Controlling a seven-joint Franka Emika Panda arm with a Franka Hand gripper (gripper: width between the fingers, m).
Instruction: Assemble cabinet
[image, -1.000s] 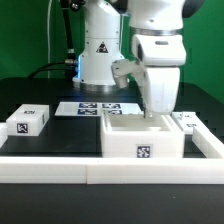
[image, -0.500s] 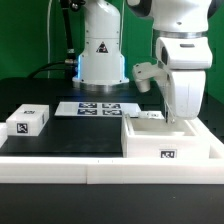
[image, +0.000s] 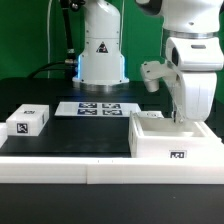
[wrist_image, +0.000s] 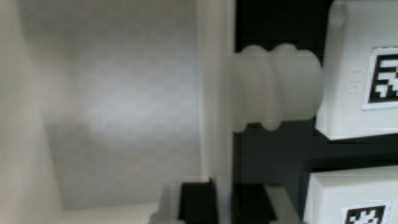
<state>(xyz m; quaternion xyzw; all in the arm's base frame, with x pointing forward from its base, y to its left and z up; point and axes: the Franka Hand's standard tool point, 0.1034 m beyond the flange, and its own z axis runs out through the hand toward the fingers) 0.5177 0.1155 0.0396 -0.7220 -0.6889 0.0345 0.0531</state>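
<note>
The cabinet (image: 170, 146), an open white plastic box, sits at the front edge of the table (image: 80, 135), near the exterior view's right corner and against the white rail (image: 60, 168). The gripper (image: 178, 119) reaches inside, its fingers pinched on the thin rear wall. The box looks light, stiff and slick, so this wall grip probably suits sliding better than lifting. Bare table lies toward the small tagged block (image: 28, 122).
</note>
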